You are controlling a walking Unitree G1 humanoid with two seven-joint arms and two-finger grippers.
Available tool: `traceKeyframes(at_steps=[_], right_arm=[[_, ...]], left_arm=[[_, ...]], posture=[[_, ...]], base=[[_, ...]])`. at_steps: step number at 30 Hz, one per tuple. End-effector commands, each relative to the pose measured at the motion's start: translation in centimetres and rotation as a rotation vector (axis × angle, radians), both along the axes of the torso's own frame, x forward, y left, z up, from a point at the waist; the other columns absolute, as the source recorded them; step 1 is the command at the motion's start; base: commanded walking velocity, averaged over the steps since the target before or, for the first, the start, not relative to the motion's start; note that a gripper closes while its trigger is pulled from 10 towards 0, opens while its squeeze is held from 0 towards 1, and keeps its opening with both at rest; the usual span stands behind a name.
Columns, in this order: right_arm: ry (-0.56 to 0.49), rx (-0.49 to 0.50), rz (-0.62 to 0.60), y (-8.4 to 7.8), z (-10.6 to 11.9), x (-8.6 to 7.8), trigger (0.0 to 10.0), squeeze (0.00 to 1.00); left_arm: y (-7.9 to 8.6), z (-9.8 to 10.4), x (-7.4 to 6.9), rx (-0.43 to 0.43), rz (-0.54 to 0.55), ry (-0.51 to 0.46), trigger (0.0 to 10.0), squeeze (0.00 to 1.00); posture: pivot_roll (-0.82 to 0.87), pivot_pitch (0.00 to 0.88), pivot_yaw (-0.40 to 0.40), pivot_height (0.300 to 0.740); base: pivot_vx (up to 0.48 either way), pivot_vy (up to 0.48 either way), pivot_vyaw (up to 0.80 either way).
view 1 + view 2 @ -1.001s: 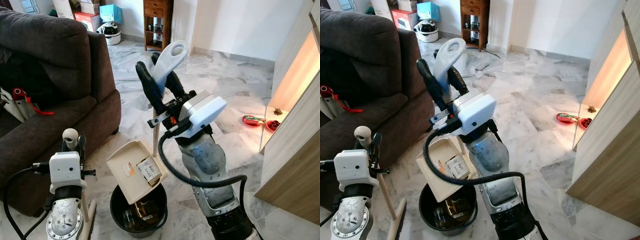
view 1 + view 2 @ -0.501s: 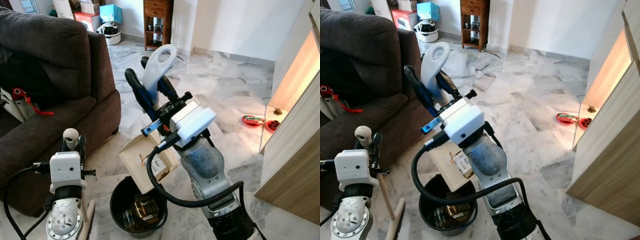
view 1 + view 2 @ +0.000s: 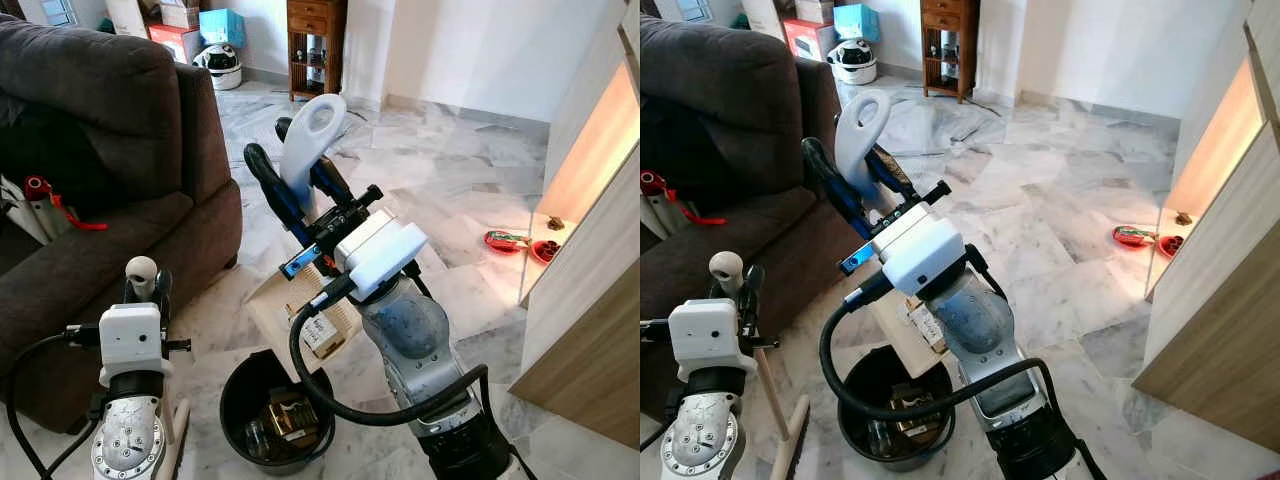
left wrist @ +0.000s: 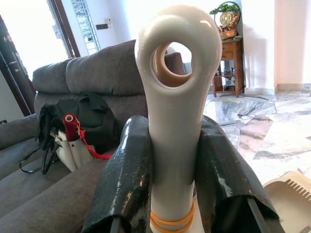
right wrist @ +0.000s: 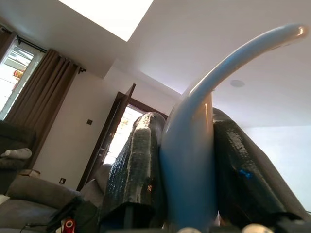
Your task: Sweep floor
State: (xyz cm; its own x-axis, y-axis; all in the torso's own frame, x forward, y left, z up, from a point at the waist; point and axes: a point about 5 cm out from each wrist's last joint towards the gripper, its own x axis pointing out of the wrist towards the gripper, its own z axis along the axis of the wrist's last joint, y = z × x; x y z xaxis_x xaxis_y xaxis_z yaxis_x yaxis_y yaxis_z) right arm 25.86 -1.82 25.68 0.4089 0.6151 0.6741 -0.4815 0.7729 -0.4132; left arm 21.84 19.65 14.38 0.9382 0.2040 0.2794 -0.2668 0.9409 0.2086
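Note:
My right gripper [image 3: 275,142] is shut on the pale looped handle of the dustpan [image 3: 310,135], held high in front of me. The cream dustpan [image 3: 275,300] hangs tilted steeply over the black bin [image 3: 240,395], with a small printed packet [image 3: 322,335] at its lower edge. Litter [image 3: 285,415] lies inside the bin. At the lower left my left gripper [image 3: 145,282] is shut on the broom's white handle top [image 4: 177,97], its fingers [image 4: 124,179] pressed against both sides. The broom's stick [image 3: 770,395] runs down to the floor.
A dark brown sofa [image 3: 90,150] stands close on the left, with a red-tipped item [image 3: 40,188] on its seat. A wooden cabinet wall [image 3: 590,290] runs along the right, red dishes [image 3: 510,240] at its foot. Marble floor stretches ahead to a wooden shelf [image 3: 315,45].
My right arm has swung the dustpan's pan to the right and tipped it steeper over the bin. The left arm and the broom have stayed put.

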Motion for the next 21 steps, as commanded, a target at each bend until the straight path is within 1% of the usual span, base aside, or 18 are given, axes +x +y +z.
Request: traceKeyframes(at_steps=[1,2,3,5,21], right_arm=[[-0.083,-0.011,0.041,0.45,1.07,-0.81,10.0,0.00],[-0.083,-0.011,0.041,0.45,1.07,-0.81,10.0,0.00],[-0.064,-0.032,0.063,0.69,0.78,-0.80,10.0,0.00],[-0.057,-0.064,0.078,0.96,0.23,-0.91,10.0,0.00],[-0.081,-0.048,0.044,0.57,0.59,-0.72,10.0,0.00]], left_arm=[[-0.22,0.69,0.19,0.041,-0.014,-0.038,10.0,0.00],[-0.22,0.69,0.19,0.041,-0.014,-0.038,10.0,0.00],[-0.22,0.68,0.21,0.041,-0.014,-0.037,10.0,0.00],[-0.23,0.62,0.22,0.041,-0.015,-0.035,10.0,0.00],[-0.23,0.53,0.24,0.042,-0.020,-0.031,10.0,0.00]], posture=[[0.11,0.000,0.017,0.740],[0.11,0.000,0.017,0.740],[0.11,0.000,0.017,0.740],[0.11,0.000,0.017,0.740],[0.11,0.000,0.021,0.740]], base=[[0.000,0.000,0.00],[0.000,0.000,0.00],[0.000,0.000,0.00],[0.000,0.000,0.00],[0.000,0.000,0.00]])
